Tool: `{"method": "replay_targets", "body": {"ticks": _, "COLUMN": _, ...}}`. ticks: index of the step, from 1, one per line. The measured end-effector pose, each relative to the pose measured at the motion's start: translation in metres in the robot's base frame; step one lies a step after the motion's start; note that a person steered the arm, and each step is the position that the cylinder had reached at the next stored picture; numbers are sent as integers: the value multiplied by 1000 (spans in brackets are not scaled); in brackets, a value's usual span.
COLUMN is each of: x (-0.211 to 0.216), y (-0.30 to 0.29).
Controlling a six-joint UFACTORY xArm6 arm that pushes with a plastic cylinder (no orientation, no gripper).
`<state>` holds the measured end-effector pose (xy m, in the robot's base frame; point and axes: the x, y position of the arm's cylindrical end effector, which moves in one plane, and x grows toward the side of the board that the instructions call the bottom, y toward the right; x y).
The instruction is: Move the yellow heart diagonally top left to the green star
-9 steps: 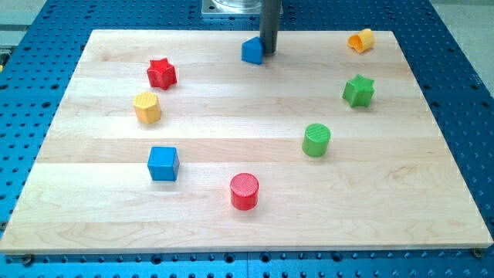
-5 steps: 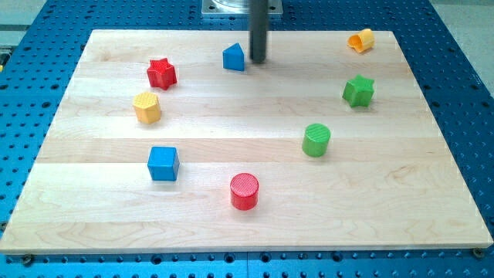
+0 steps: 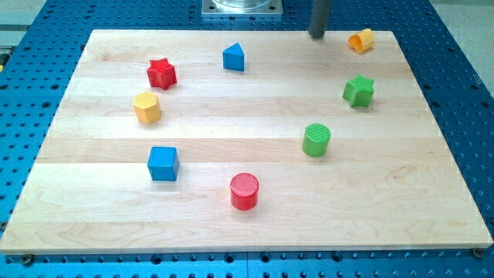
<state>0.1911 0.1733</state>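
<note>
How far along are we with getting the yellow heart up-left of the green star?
Nothing is done yet: the yellow heart sits at the view's top right, almost straight above the green star. In hand: my tip is at the board's top edge, left of the heart, not touching. Left: shift the heart leftwards.

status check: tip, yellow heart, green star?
My tip at the view's top edge, left of the yellow heart, not touching. Heart sits almost straight above the green star. Nothing between them.
</note>
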Motion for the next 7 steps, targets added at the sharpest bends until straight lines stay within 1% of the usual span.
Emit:
{"method": "replay_targets", "body": {"ticks": 1, "x": 0, "y": 64}}
{"method": "replay_targets", "body": {"ticks": 2, "x": 7, "y": 93}}
{"method": "replay_targets", "body": {"ticks": 3, "x": 41, "y": 81}}
{"method": "replay_targets", "body": {"ticks": 4, "x": 67, "y": 36}}
{"method": "replay_targets", "body": {"ticks": 5, "x": 76, "y": -7}}
{"method": "replay_targets", "body": {"ticks": 6, "x": 46, "y": 1}}
{"method": "replay_targets", "body": {"ticks": 7, "x": 53, "y": -15}}
